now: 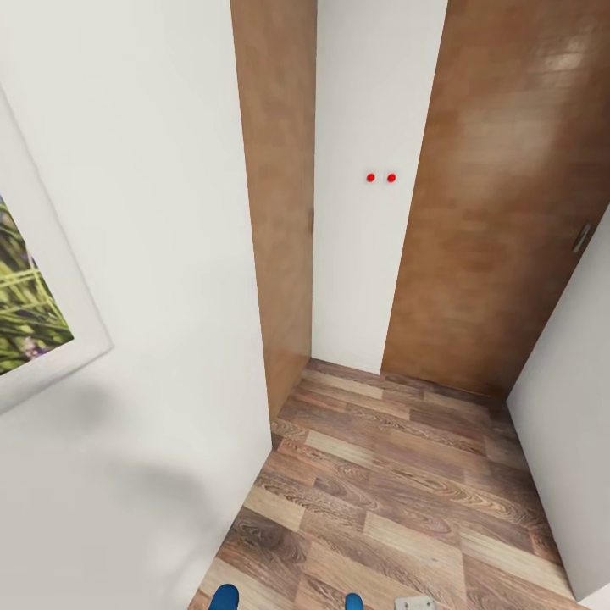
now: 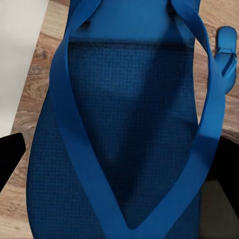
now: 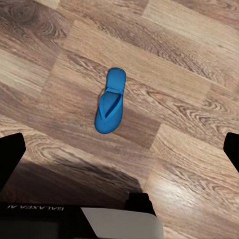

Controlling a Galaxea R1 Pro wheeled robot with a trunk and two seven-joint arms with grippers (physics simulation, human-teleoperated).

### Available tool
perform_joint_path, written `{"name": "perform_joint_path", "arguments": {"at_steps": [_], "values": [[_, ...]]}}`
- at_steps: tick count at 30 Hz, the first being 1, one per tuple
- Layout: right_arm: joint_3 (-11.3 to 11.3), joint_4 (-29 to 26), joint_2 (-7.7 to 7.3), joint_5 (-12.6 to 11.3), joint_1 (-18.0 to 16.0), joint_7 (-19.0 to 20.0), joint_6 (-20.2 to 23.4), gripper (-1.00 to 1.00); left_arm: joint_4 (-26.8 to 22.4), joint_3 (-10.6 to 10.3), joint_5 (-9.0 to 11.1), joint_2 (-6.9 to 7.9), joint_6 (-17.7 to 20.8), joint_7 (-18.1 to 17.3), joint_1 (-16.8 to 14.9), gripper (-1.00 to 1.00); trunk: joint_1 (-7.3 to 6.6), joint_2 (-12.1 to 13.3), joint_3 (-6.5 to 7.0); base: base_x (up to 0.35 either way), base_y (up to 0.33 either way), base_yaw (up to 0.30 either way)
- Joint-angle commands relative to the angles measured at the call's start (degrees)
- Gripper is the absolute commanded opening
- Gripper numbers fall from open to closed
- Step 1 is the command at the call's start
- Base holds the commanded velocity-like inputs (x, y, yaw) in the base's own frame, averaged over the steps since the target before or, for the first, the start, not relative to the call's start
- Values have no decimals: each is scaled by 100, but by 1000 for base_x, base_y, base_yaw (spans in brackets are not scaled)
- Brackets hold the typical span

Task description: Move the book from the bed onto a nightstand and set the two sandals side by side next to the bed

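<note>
One blue sandal (image 2: 119, 124) sits very close in the left wrist view, raised off the wood floor. My left gripper (image 2: 119, 159) is shut on it, with a dark fingertip against each long side. Its tip shows at the lower edge of the head view as a blue sandal (image 1: 224, 597). The second sandal (image 3: 110, 102) lies flat on the floor beneath my right gripper (image 3: 119, 149), which hangs open well above it. That second sandal (image 2: 226, 50) lies beside the held one and shows in the head view as a blue sandal tip (image 1: 354, 601). The book, bed and nightstand are out of view.
I face a narrow hallway corner. A white wall (image 1: 144, 254) with a framed plant picture (image 1: 25, 296) stands at the left, brown wooden doors (image 1: 500, 220) ahead and another white wall (image 1: 568, 440) at the right. Wood-plank floor (image 1: 398, 491) lies in front.
</note>
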Motion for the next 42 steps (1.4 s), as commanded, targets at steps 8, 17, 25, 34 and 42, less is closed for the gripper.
{"name": "perform_joint_path", "arguments": {"at_steps": [8,17,25,34,42], "values": [[-25,5,7,59,-2,-13,11,100,7,-46,58,2,-47,-7,-5,-100,177,-327,-151,0,0,0],[-23,12,9,59,-2,-13,11,100,8,-46,58,2,-108,-7,-5,-100,374,-688,-312,0,0,0],[-27,-24,44,59,-15,-21,84,100,8,-44,56,1,-118,-7,-5,-100,550,-1009,-456,0,0,0],[-23,-42,72,54,-211,-71,150,100,-2,-44,50,-4,-94,36,-15,-100,748,-1370,-618,0,0,0],[-23,-40,73,56,-366,-86,166,100,-14,-51,49,1,-42,259,-138,-100,924,-1691,-761,0,0,0]]}}
